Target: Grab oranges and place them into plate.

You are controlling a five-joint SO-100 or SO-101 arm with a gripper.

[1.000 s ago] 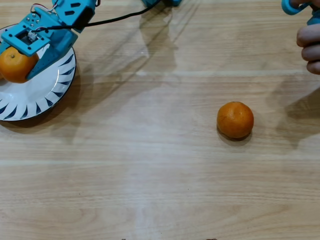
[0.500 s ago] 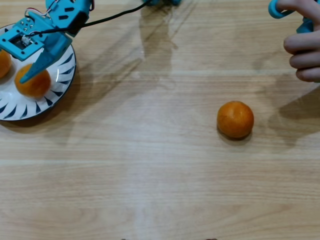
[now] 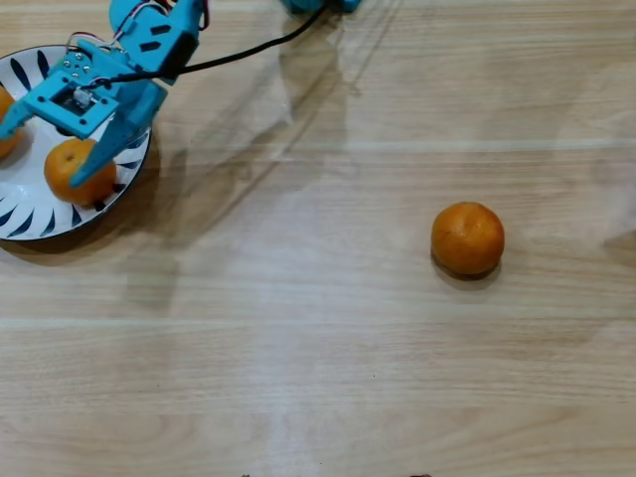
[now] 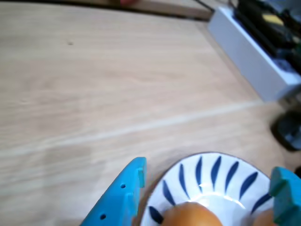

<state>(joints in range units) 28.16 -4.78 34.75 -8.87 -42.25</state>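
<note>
A white plate (image 3: 40, 221) with dark blue rim strokes sits at the far left of the overhead view. Two oranges lie on it: one (image 3: 64, 169) partly under a blue finger, the other (image 3: 5, 134) cut off by the frame's left edge. A third orange (image 3: 467, 238) rests on the bare wood, right of centre. My blue gripper (image 3: 45, 151) hangs open above the plate, holding nothing. In the wrist view the open gripper (image 4: 208, 172) frames the plate (image 4: 235, 176), with one orange (image 4: 193, 217) between the fingers and another orange (image 4: 263, 220) near the right finger.
A black cable (image 3: 248, 42) runs from the arm toward the top of the overhead view. In the wrist view a grey box (image 4: 249, 52) and a dark object (image 4: 288, 132) stand beyond the plate. Light wooden tabletop stretches between the plate and the lone orange.
The gripper held an orange over the plate a second ago; it has opened, and the orange now lies on the plate. The hand at the top right has left the view.
</note>
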